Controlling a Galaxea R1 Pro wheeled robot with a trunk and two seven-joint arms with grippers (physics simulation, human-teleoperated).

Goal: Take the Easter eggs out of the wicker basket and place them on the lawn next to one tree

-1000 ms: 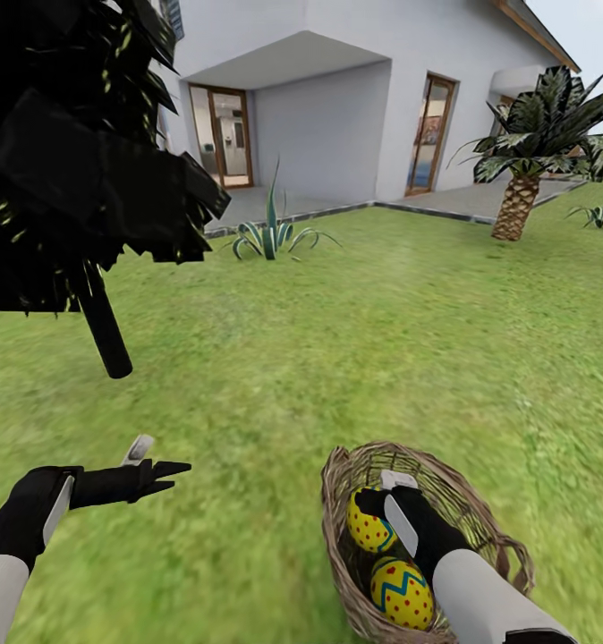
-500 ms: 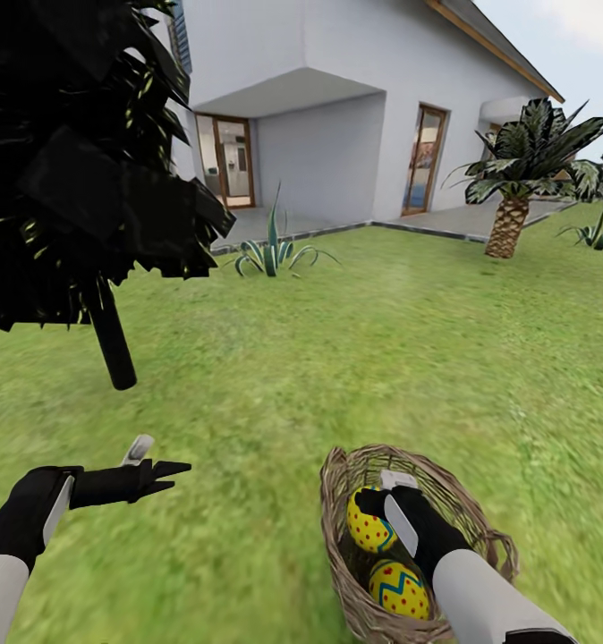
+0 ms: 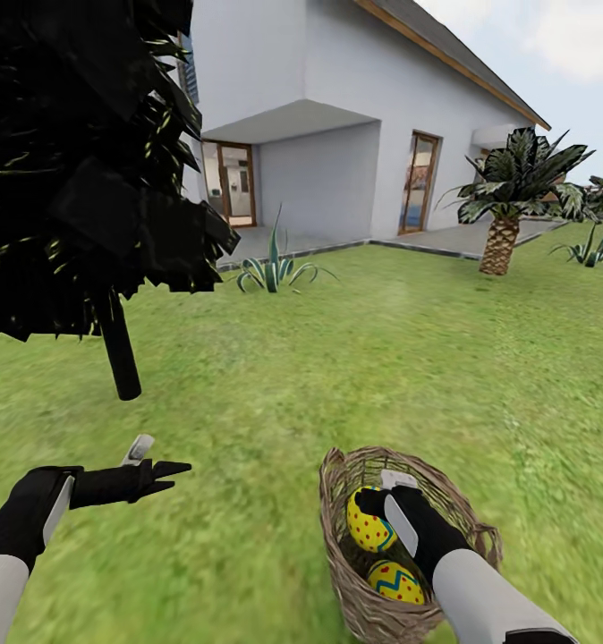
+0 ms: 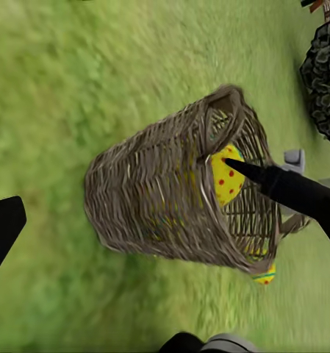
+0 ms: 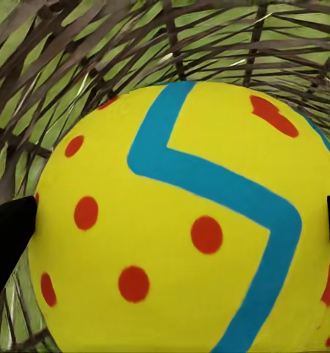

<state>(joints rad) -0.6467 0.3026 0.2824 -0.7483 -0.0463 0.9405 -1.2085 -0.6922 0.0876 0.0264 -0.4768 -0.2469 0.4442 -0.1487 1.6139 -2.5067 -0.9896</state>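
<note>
The head camera looks forward and down over the lawn (image 3: 355,358) toward the white house (image 3: 355,116). The left wrist camera faces sideways at the wicker basket (image 4: 165,213) from nearby. The right wrist camera sits inside it, almost against an Easter egg (image 5: 187,228) between its fingertips. All three share the basket.

Wicker basket (image 3: 373,608) on green lawn (image 3: 355,358)

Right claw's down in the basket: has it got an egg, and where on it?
Right claw brackets an Easter egg at its two sides, inside the wicker basket; contact cannot be confirmed.
</note>
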